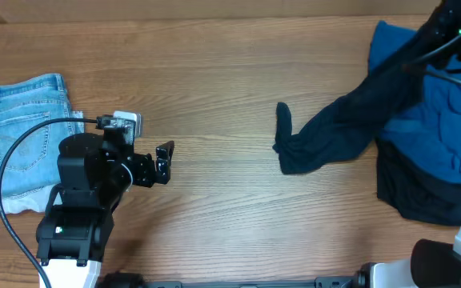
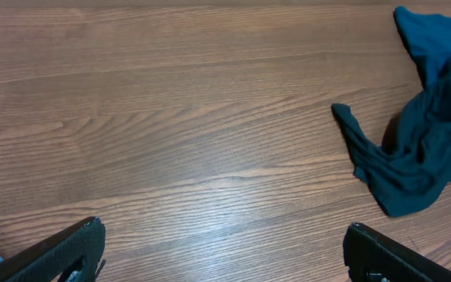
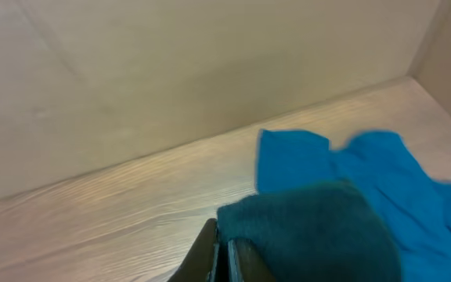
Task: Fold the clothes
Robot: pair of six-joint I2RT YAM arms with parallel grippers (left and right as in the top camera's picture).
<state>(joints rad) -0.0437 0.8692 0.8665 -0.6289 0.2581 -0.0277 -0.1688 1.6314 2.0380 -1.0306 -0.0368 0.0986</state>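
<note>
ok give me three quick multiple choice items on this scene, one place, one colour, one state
1. Where do the folded jeans lie?
A. at the far left of the table
B. in the middle
C. at the far right

2. What colour is the garment that the right fingers hold?
A. red
B. dark blue
C. white

3. How are the left fingers?
A. shut on cloth
B. open, holding nothing
C. out of view

Answers:
1. A, overhead shows them by the left edge.
2. B, the dark garment stretches from that arm towards the centre.
3. B, the left wrist view shows only bare wood between them.
</note>
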